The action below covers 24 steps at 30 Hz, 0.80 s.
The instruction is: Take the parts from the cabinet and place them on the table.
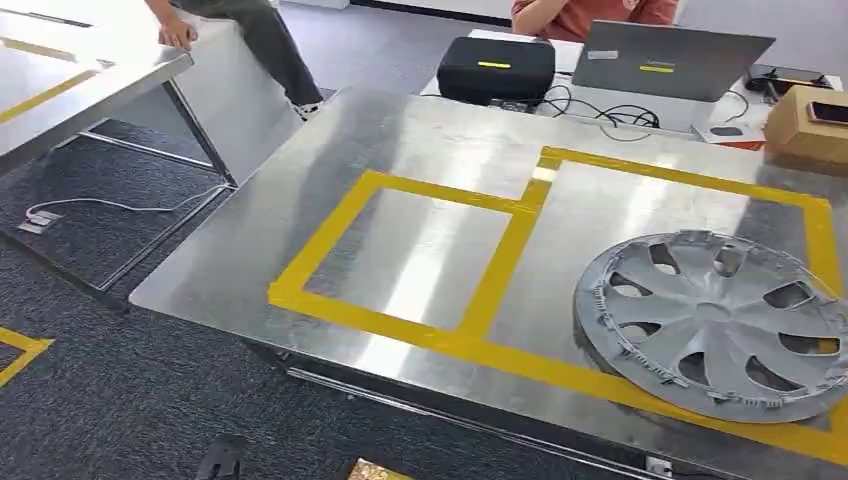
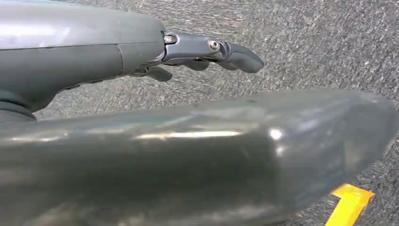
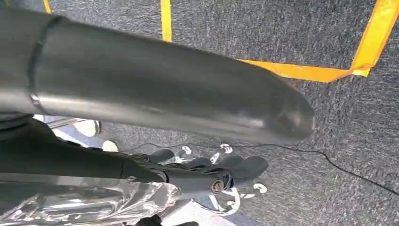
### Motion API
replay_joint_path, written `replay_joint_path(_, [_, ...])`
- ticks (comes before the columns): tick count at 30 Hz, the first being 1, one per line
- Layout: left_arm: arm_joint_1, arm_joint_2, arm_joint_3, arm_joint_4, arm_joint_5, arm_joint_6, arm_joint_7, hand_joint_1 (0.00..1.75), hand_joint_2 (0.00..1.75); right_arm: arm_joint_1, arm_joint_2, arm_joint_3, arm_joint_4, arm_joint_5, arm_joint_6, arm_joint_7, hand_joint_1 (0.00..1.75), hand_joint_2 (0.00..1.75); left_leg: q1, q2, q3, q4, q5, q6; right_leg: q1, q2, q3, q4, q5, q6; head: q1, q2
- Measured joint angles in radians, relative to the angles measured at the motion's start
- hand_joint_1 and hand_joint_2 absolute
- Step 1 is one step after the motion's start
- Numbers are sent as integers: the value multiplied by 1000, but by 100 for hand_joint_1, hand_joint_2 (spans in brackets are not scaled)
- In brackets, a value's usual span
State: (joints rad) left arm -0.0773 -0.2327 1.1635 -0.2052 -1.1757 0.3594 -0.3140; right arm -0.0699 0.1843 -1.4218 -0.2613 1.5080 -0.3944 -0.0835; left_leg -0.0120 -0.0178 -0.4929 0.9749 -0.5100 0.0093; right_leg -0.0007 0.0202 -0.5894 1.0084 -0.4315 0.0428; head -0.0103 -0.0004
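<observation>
My left robot hand point(image 2: 207, 54) hangs over grey carpet point(image 2: 306, 42), its fingers point(image 2: 237, 56) loosely extended and close together with nothing in them. My right robot hand point(image 3: 211, 172) also hangs above the carpet, dark fingers point(image 3: 244, 165) loosely extended, holding nothing; crinkled clear plastic wrap point(image 3: 89, 200) lies against its wrist. On the steel bench point(image 1: 250, 260) ahead, a grey wheel cover point(image 1: 715, 322) lies flat inside the larger right-hand yellow tape rectangle point(image 1: 640, 170), its near edge overlapping the tape. A person point(image 1: 590, 15) sits beyond the bench behind a laptop point(image 1: 665, 60).
</observation>
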Motion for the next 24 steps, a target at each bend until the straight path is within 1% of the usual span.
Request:
replay_joint_path(5, [0, 2, 0, 0, 6, 0, 0, 0, 0, 0, 0, 0, 2, 0, 0, 0, 0, 0, -8, 0, 0, 1, 0, 11, -9, 0, 0, -3, 3, 9, 0, 0])
replay_joint_path(6, [0, 2, 0, 0, 6, 0, 0, 0, 0, 0, 0, 0, 3, 0, 0, 0, 0, 0, -10, 0, -1, 1, 5, 16, -11, 1, 1, -5, 8, 15, -1, 0])
replay_joint_path(7, [-1, 2, 0, 0, 6, 0, 0, 0, 0, 0, 0, 0, 4, -1, 0, 0, 0, 0, -8, 1, 0, -6, 14, 22, -9, 2, 1, -6, 13, 20, -1, 0])
replay_joint_path(8, [-3, 2, 0, 0, 6, 0, 0, 0, 0, 0, -1, 0, 4, -2, -1, 0, 0, 0, 1, 6, 3, -16, 24, 27, -8, 1, -12, 2, -3, 22, -1, 0])
replay_joint_path(9, [-4, 2, 1, 0, 6, 0, -1, 0, 0, 0, -1, 0, 4, -3, -2, 1, 0, 0, 3, 6, 2, -18, 26, 29, -6, -3, -24, 35, -34, 26, 5, 0])
replay_joint_path(10, [-4, 2, 1, 0, 6, -1, -2, 0, 0, 0, -1, 0, 4, -4, -2, 2, 0, 0, 4, 7, 0, -18, 27, 30, -8, -6, -50, 102, -73, 28, 6, 0])
replay_joint_path(11, [-3, 1, 1, 0, 6, -1, -2, 0, 0, -1, -2, 0, 4, -4, -2, 2, 0, 0, 4, 9, 0, -17, 27, 30, -10, -10, -84, 187, -113, 30, 4, 0])
replay_joint_path(12, [-2, 1, 1, 0, 6, -1, -2, 0, 0, 0, -2, 0, 5, -4, -2, 2, 0, 0, 4, 12, -1, -17, 28, 30, -11, -12, -117, 271, -145, 31, 5, 0])
replay_joint_path(13, [-2, 2, 2, 0, 6, -1, -2, 0, 0, 1, -2, 0, 5, -4, -2, 2, 0, 0, 4, 12, -2, -16, 28, 29, -11, -12, -133, 315, -152, 33, 5, 0])
replay_joint_path(14, [-2, 2, 2, 0, 6, -1, -2, 0, 0, 2, -2, 0, 6, -4, -2, 2, 0, 0, 4, 13, -2, -15, 28, 29, -12, -13, -123, 305, -135, 34, 5, 0])
replay_joint_path(15, [-3, 1, 2, 0, 6, -1, -2, 0, 0, 2, -4, 0, 6, -4, -2, 3, 0, 0, 6, 12, -2, -14, 28, 27, -12, -13, -91, 247, -97, 34, 5, 0])
replay_joint_path(16, [-3, 0, 2, 0, 6, -1, -2, 0, 0, 1, -5, 0, 6, -4, -2, 3, 0, 0, 8, 12, -1, -11, 26, 23, -13, -13, -43, 162, -54, 34, 5, 0])
replay_joint_path(17, [-3, 0, 2, 0, 5, -1, -2, 0, 0, 0, -6, 1, 6, -4, -2, 4, 0, 0, 10, 11, -1, -8, 24, 18, -15, -14, 10, 66, -19, 37, 5, 0])
replay_joint_path(18, [-4, 1, 2, 0, 5, 0, -2, 0, 0, -4, -6, 1, 7, -3, -2, 5, 0, 0, 8, 10, -5, -5, 23, 8, -11, -10, 48, 17, -48, 37, 7, 0])
replay_joint_path(19, [-4, 0, 2, 0, 4, 0, -2, 0, 0, -7, -6, 1, 8, -3, -2, 5, 0, 0, 4, 9, -11, -2, 23, 1, -9, -6, 51, 12, -35, 21, 4, 0])
replay_joint_path(20, [-4, 0, 2, 0, 3, 0, -1, 0, 0, -6, -6, 2, 8, -3, -1, 6, 0, 0, 3, 9, -9, 3, 28, -6, -11, -8, 44, 10, -36, 19, 4, 0])
replay_joint_path(21, [-4, 0, 2, 0, 2, 1, 0, 0, 0, -5, -6, 2, 8, -3, -1, 8, 0, 0, 4, 8, -12, 3, 32, -12, -9, -7, 39, 13, -35, 17, 3, 0])
replay_joint_path(22, [-4, 0, 2, 0, 1, 3, 0, 0, 0, -5, -6, 2, 8, -3, 0, 8, 0, 0, 6, 8, -15, 2, 35, -16, -8, -7, 35, 15, -34, 11, 4, 0])
replay_joint_path(23, [-4, 0, 2, 0, -1, 4, 0, 0, 0, -5, -6, 2, 8, -3, 0, 9, 0, 0, 6, 8, -21, 6, 26, -21, -13, -9, 30, 9, -27, 0, 5, 0])
replay_joint_path(24, [-4, 0, 2, 0, -2, 5, 0, 0, 0, -6, -6, 2, 8, -3, 0, 9, 0, 0, 7, 10, -32, 28, -3, -27, -14, -10, 23, 9, -22, -10, 1, 0])
